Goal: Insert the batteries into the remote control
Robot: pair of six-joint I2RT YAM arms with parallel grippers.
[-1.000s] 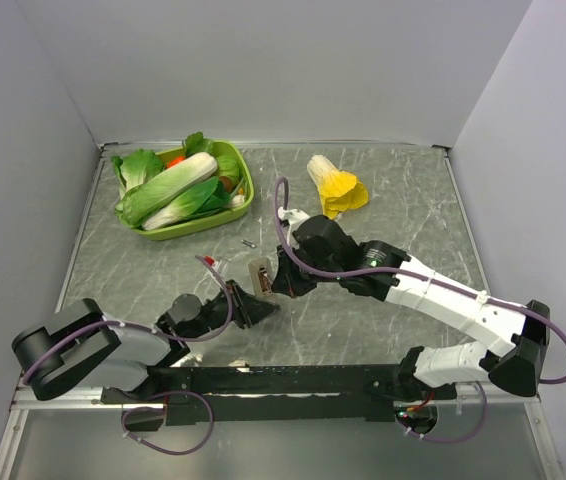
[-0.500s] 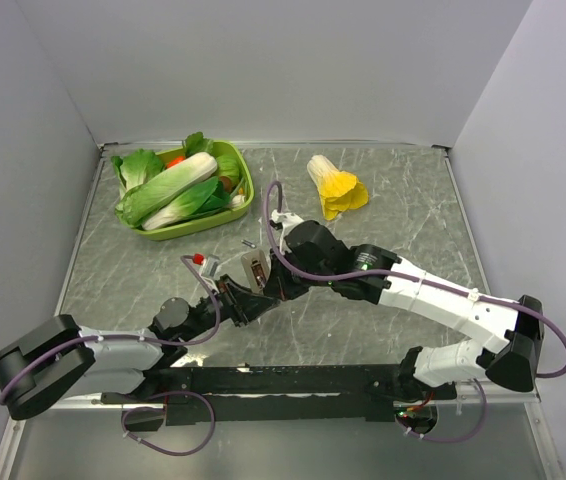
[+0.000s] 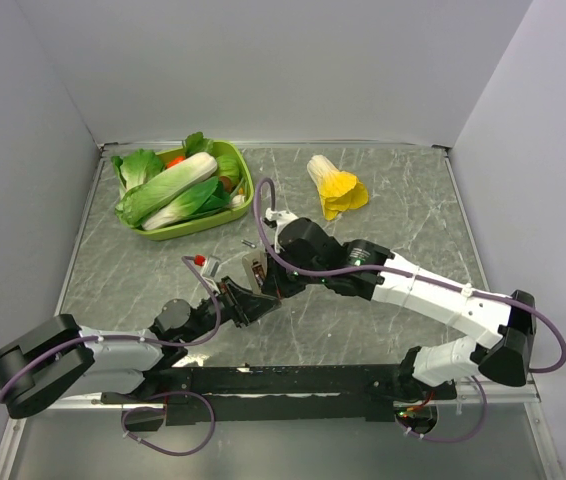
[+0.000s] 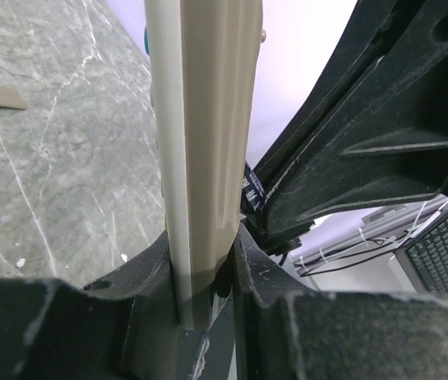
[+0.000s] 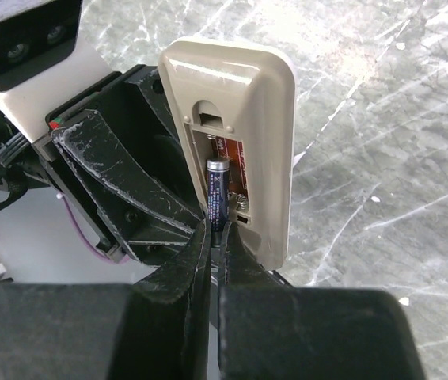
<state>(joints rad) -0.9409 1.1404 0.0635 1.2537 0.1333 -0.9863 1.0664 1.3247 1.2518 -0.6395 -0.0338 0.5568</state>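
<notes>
1. The right claw (image 5: 214,237) is shut tight, with its two black fingers pressed together. The tips touch the low end of a small dark blue battery with a silver end (image 5: 217,186). I cannot tell if they nip it or only push on it.
2. That battery is right in front of the claw tips. It points straight away from them, the same way the claw points.
3. The battery lies in the open hole in the back of the slim grey-beige remote control (image 5: 252,103). In the right wrist view it is in the left slot. The slot beside it looks bare, and a little spring shows there.
4. The remote is held up on end. The long side of the battery runs along the long side of the remote. So I think the next push should go straight along that line to seat the battery.
5. The left claw (image 4: 206,289) is closed on the bottom end of the remote, with one finger on each side.
6. The right claw is the one close to the battery. The left claw only holds the remote.
7. Farther out, a tiny dark stick (image 3: 249,243) lies on the grey marble counter (image 3: 403,200). It is just past the remote, toward the green tub of toy vegetables (image 3: 247,190). It may be the second battery, but it is too small to be sure.
</notes>
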